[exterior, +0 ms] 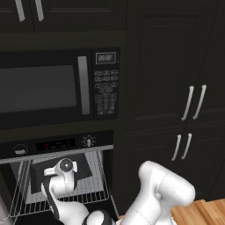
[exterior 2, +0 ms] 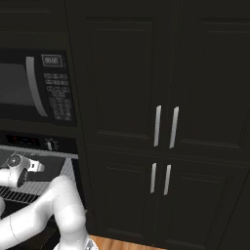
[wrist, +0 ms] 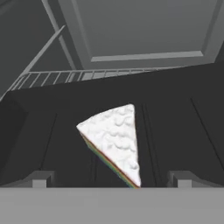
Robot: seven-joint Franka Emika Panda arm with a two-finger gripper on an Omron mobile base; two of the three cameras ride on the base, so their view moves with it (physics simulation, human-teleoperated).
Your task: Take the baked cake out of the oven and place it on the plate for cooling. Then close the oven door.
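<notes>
Inside the oven (exterior: 57, 145), on the dark tray (wrist: 52, 131): one cake slice (wrist: 114, 141), white-topped, layered edge facing you, lying between the released gripper (wrist: 111, 177) fingertips. Lower until both tips flank the wedge's slanted sides, then clench gently; the frosting looks soft, so you risk crushing it.

Black microwave (exterior: 57, 85) with keypad (exterior: 107, 90) above. Dark tall cabinets (exterior 2: 166, 97) with silver handles (exterior 2: 165, 127) alongside. Wooden floor (exterior: 202, 212) below.
</notes>
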